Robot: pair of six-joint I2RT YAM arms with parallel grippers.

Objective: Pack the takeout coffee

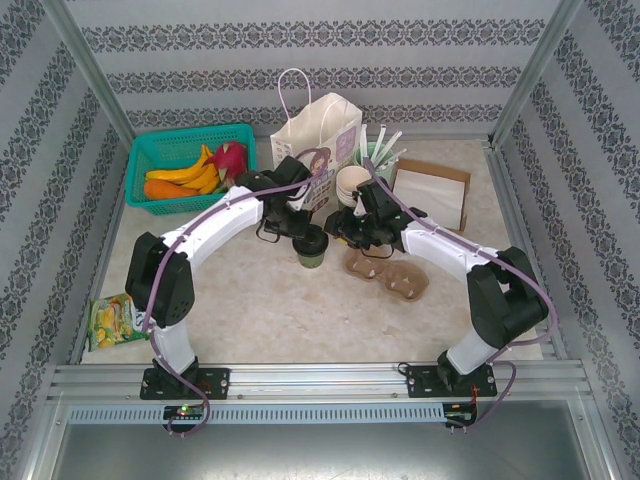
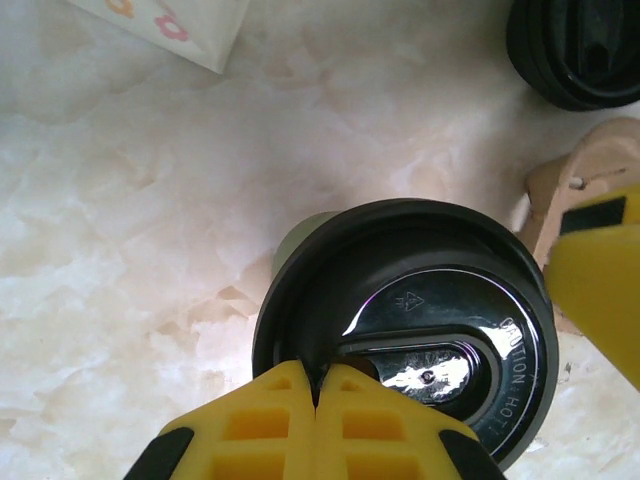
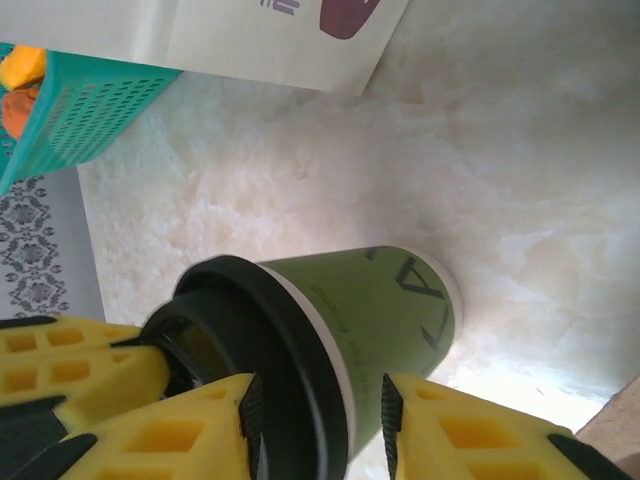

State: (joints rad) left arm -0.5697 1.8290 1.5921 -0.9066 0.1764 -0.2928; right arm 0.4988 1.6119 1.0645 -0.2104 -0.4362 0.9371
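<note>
Dark green takeout coffee (image 1: pixel 312 248) with a round black lid (image 2: pixel 420 330), standing upright near the middle of the marbled desk (image 1: pixel 270 300). It is in front of the white paper bag (image 1: pixel 318 130) and just left of the tan cup carrier (image 1: pixel 392 274).

Left claw (image 1: pixel 297 228): extends in from the left. In the left wrist view the claw (image 2: pixel 315 385) has its yellow fingers (image 2: pixel 270 420) pressed together with no gap, tips resting on the near rim of the lid.

Right claw (image 1: pixel 345 232): extends in from the right. In the right wrist view the claw (image 3: pixel 320 410) is partly open beside the takeout coffee (image 3: pixel 400 300), not holding it. One of its fingers (image 2: pixel 600 290) sits at the lid's edge in the left wrist view.

Background: a teal basket (image 1: pixel 190 133) of fruit at far left, and a stack of cream cups (image 1: pixel 353 182) behind the right claw.
</note>
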